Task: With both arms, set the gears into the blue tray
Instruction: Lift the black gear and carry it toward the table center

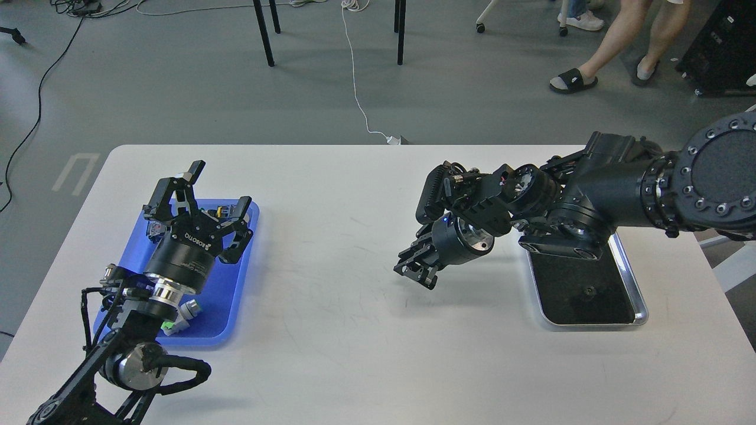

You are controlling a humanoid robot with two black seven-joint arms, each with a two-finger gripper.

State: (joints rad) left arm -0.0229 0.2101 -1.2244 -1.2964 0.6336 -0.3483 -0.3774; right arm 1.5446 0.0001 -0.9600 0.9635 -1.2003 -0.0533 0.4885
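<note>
The left gripper (pixel 198 200) hangs above the far end of the blue tray (pixel 236 295), its fingers (pixel 194 171) spread wide apart and pointing away from the robot, with nothing between them. Under and beside those fingers, small parts lie in the tray, partly hidden by the wrist; nearer the robot a green-and-white block (pixel 172 326) and a small grey cylinder (pixel 190 308) lie in the tray's near end. The right gripper (pixel 416 268) points down and to the left over the bare white counter (pixel 354 354), well apart from both trays; its fingers look close together, but they are dark and seen at an angle, so I cannot tell whether they grip anything. Behind that gripper, under the right arm, sits a steel tray (pixel 641 310) with a black floor, where one small gear (pixel 589 290) lies alone. A second gear cannot be made out.
</note>
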